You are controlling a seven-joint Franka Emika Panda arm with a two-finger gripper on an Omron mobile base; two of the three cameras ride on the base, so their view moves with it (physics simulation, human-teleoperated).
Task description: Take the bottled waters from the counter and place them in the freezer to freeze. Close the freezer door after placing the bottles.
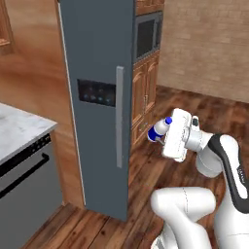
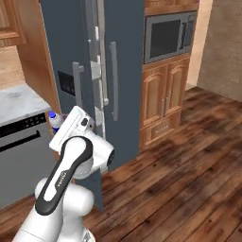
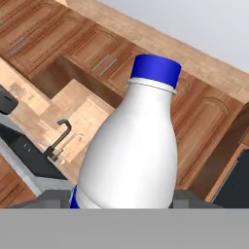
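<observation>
Wooden floorboards (image 1: 146, 165) and brown cabinets (image 2: 163, 101) surrounded the dark slate-grey freezer (image 2: 127, 71), whose door (image 1: 97, 97) stood swung open just ahead of the hand. The gripper (image 1: 164, 132) was pinched on a white bottle (image 3: 131, 151) with a blue cap (image 3: 156, 71), which stuck out from between the jaws toward the door's edge. A marble counter (image 1: 17, 129) lay off beyond the door, over a grey dishwasher front (image 1: 26, 192).

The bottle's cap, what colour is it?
Blue. The bottle cap shows best in the hand view.
</observation>
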